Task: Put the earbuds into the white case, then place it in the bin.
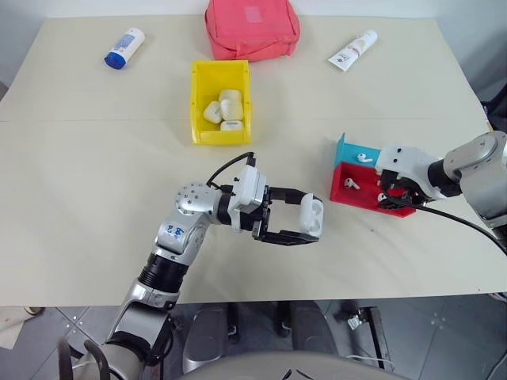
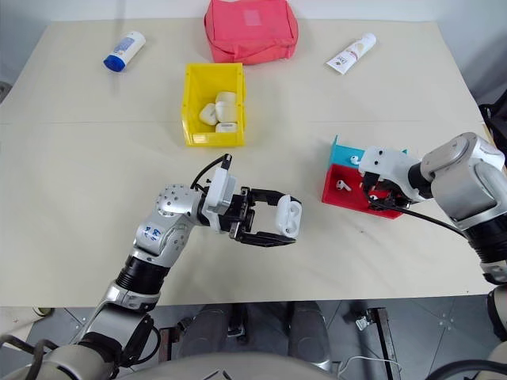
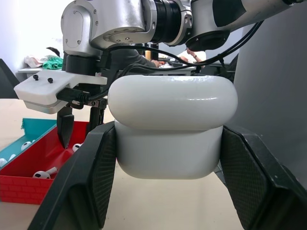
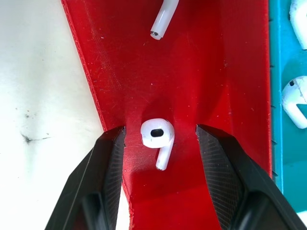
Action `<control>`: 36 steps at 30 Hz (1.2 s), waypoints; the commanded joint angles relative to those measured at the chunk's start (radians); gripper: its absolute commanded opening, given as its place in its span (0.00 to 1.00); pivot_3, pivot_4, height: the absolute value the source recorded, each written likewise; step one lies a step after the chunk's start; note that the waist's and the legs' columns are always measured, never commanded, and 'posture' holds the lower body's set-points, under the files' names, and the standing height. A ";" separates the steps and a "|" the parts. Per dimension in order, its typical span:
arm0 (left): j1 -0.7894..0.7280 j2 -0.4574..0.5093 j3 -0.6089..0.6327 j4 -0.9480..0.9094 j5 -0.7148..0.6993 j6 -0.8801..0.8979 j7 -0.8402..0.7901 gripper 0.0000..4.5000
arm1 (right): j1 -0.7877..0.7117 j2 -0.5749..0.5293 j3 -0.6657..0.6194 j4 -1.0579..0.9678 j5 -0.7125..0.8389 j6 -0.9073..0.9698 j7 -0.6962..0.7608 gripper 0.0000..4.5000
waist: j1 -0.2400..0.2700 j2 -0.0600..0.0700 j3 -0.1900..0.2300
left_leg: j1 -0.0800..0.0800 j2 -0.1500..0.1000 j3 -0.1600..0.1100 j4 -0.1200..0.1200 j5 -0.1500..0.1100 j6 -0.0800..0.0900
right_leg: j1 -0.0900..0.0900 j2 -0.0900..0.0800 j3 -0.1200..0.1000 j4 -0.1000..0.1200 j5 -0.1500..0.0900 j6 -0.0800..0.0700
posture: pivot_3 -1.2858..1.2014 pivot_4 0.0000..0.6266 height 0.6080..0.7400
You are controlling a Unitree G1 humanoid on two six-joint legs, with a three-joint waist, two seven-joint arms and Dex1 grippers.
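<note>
My left gripper (image 1: 310,222) is shut on the white case (image 1: 311,214), held sideways above the table's middle; the left wrist view shows its fingers pressing both sides of the case (image 3: 172,129). My right gripper (image 4: 160,130) points down into the red tray (image 1: 345,196), open. One earbud (image 4: 157,137) lies on the tray floor between its fingers (image 4: 108,163), with a gap on each side. Other earbuds lie in the red tray (image 1: 351,184) and the joined teal tray (image 1: 364,157). The yellow bin (image 1: 198,103) stands farther back with several white cases (image 1: 226,109) inside.
A pink-red pouch (image 1: 252,28) lies behind the bin at the table's far edge. A white bottle with a blue cap (image 1: 124,48) sits at the far left and a white tube with red print (image 1: 353,50) at the far right.
</note>
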 commanded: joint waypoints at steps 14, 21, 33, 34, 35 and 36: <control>0.003 -0.009 -0.001 -0.039 -0.025 -0.013 0.011 0.62 | -0.019 0.013 -0.015 0.031 -0.060 -0.030 0.045 0.12 | 0.000 0.000 0.000 | 0.000 0.000 0.000 0.000 0.000 0.000 | 0.000 0.000 0.000 0.000 0.000 0.000 | 0.52 0.24 1.00; -0.001 -0.012 -0.002 -0.033 -0.023 -0.015 0.011 0.62 | -0.014 0.012 -0.026 0.014 -0.063 -0.018 0.049 0.12 | 0.000 0.000 0.000 | 0.000 0.000 0.000 0.000 0.000 0.000 | 0.000 0.000 0.000 0.000 0.000 0.000 | 0.52 0.24 1.00; -0.054 -0.035 0.000 0.096 -0.006 -0.075 -0.027 0.62 | 0.149 0.150 -0.554 -0.379 0.248 0.182 -0.113 0.12 | 0.004 0.000 0.000 | 0.000 0.000 -0.001 0.000 0.000 0.000 | 0.001 0.000 -0.001 0.001 0.000 0.000 | 0.52 0.24 1.00; -0.067 -0.039 0.001 0.128 -0.003 -0.086 -0.036 0.62 | 0.183 0.172 -0.617 -0.447 0.289 0.221 -0.122 0.12 | 0.005 0.000 0.000 | 0.000 0.000 -0.002 0.000 0.000 0.000 | 0.002 0.000 -0.002 0.000 0.000 0.000 | 0.52 0.24 1.00; -0.081 -0.044 0.002 0.159 0.000 -0.099 -0.045 0.62 | 0.212 0.194 -0.671 -0.509 0.327 0.256 -0.132 0.12 | 0.011 0.000 0.000 | 0.000 0.000 -0.003 0.000 0.000 0.000 | 0.002 0.000 -0.002 0.001 0.000 0.000 | 0.52 0.24 1.00; -0.094 -0.049 0.004 0.188 0.002 -0.110 -0.052 0.62 | 0.239 0.220 -0.721 -0.566 0.367 0.274 -0.143 0.12 | 0.018 0.000 0.000 | 0.000 0.000 -0.003 0.000 0.000 0.000 | 0.002 0.000 -0.002 0.001 0.000 0.000 | 0.52 0.24 1.00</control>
